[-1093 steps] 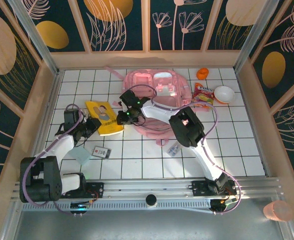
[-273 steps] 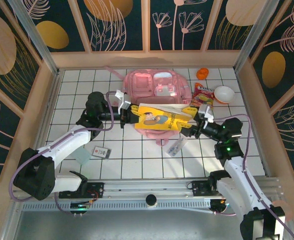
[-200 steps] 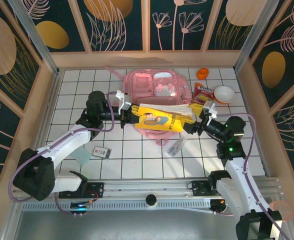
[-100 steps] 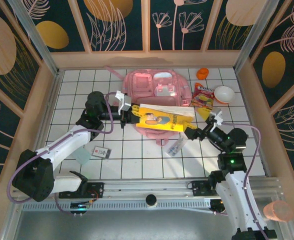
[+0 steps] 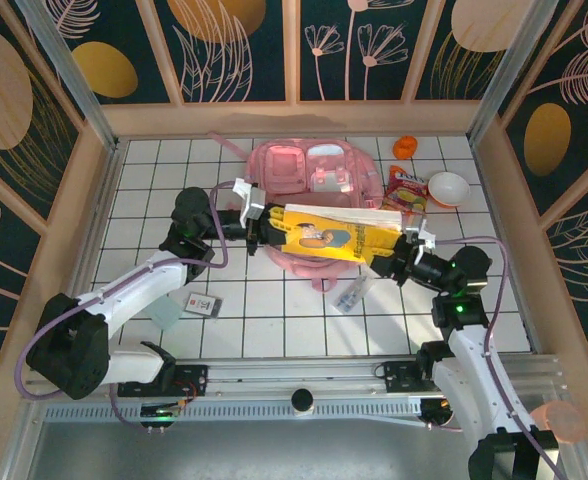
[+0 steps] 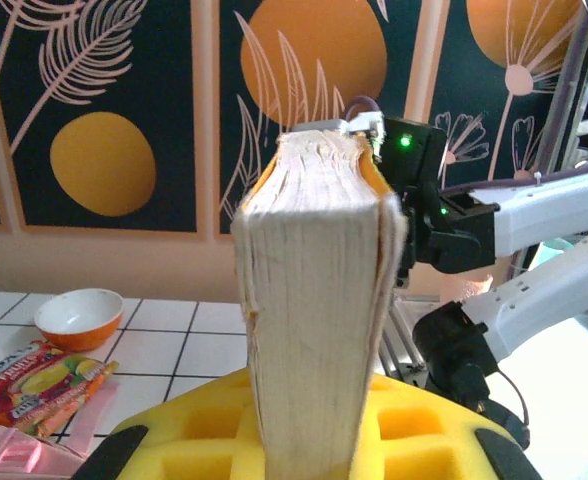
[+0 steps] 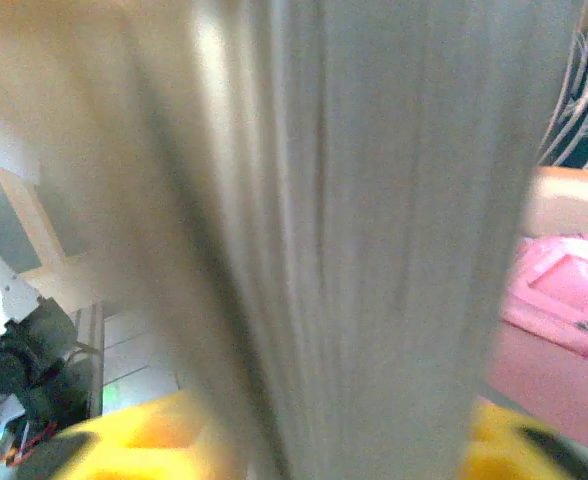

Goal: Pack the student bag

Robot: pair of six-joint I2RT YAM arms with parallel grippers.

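A thick yellow book [image 5: 329, 238] hangs level over the front of the student bag [image 5: 309, 170], a large pale pink backpack lying on the tiled table. My left gripper [image 5: 257, 225] is shut on the book's left end. In the left wrist view the page edge [image 6: 314, 330] rises between that gripper's yellow pads. My right gripper [image 5: 392, 252] sits at the book's right end, closing on it. In the right wrist view the blurred pages [image 7: 374, 250] stand very close between its yellow pads, with the pink bag [image 7: 564, 300] behind.
An orange-rimmed bowl [image 5: 448, 188], a snack packet [image 5: 406, 187] and a small orange item [image 5: 405, 147] lie right of the bag. A card [image 5: 203, 303] and a white strip [image 5: 350, 297] lie on the tiles nearer the arms. Wooden walls enclose the table.
Half a second ago my right gripper stood open, just clear of the book's right end. It has moved in and is closing on that end. The left grip is unchanged.
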